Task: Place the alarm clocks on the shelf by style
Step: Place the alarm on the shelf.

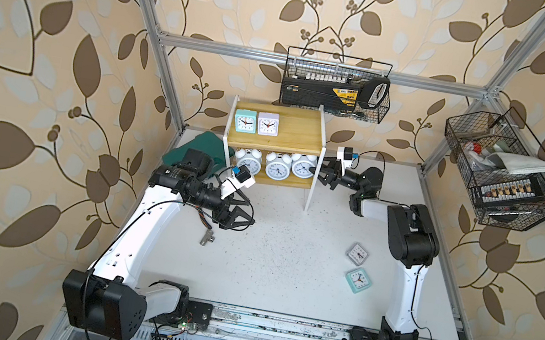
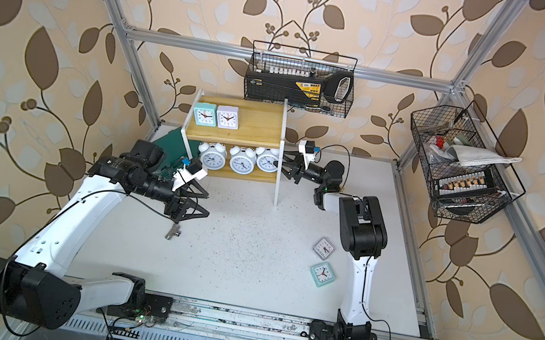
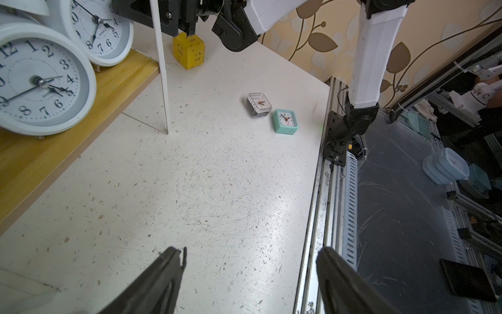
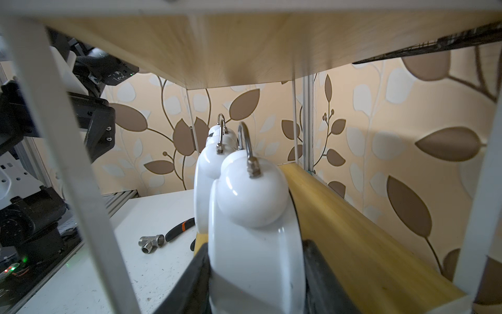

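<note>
The shelf (image 1: 293, 127) stands at the back of the table. Its top board holds a mint-green square alarm clock (image 1: 245, 121) and a pale lilac one (image 1: 268, 123). Three round white twin-bell clocks (image 1: 276, 168) line the lower board. My right gripper (image 1: 321, 173) reaches in from the shelf's right end and is shut on the rightmost round clock (image 4: 255, 258), which rests on the lower board. A greyish square clock (image 1: 357, 254) and a second mint-green one (image 1: 358, 280) lie on the table near the right arm. My left gripper (image 3: 250, 252) hovers open and holds nothing, in front of the shelf's left side.
A metal tee fitting (image 1: 207, 238) lies below the left gripper. A teal case (image 1: 197, 151) sits left of the shelf and a yellow cube (image 3: 188, 53) right of it. Pliers (image 4: 179, 229) lie near the fitting. Black wire baskets (image 1: 335, 86) (image 1: 503, 172) hang on the frame.
</note>
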Motion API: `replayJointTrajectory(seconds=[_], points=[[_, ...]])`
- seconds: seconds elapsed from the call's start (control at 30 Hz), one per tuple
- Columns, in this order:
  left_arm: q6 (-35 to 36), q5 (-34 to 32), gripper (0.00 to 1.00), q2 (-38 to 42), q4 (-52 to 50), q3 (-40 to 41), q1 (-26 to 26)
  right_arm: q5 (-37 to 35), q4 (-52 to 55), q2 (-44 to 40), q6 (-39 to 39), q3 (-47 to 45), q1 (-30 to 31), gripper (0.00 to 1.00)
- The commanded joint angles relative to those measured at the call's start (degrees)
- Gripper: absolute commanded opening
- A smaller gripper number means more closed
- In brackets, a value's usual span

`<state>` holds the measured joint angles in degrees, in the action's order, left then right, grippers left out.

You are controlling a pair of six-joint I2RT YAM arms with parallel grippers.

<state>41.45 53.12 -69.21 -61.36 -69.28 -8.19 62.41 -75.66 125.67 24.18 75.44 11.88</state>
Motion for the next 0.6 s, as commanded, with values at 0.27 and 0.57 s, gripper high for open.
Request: replayJointTrajectory(seconds=[0.27,0.57], points=[[0.05,2.69,0.81,1.37,-0.34,0.28,0.98,0.15,-0.84,-0.05,2.7,0.73,-1.65,0.55],[0.03,2.98,0.81,1.53,-0.42,0.07,1.41,1.06,2.8,-1.54,0.71,-0.12,-1.53,0.6]])
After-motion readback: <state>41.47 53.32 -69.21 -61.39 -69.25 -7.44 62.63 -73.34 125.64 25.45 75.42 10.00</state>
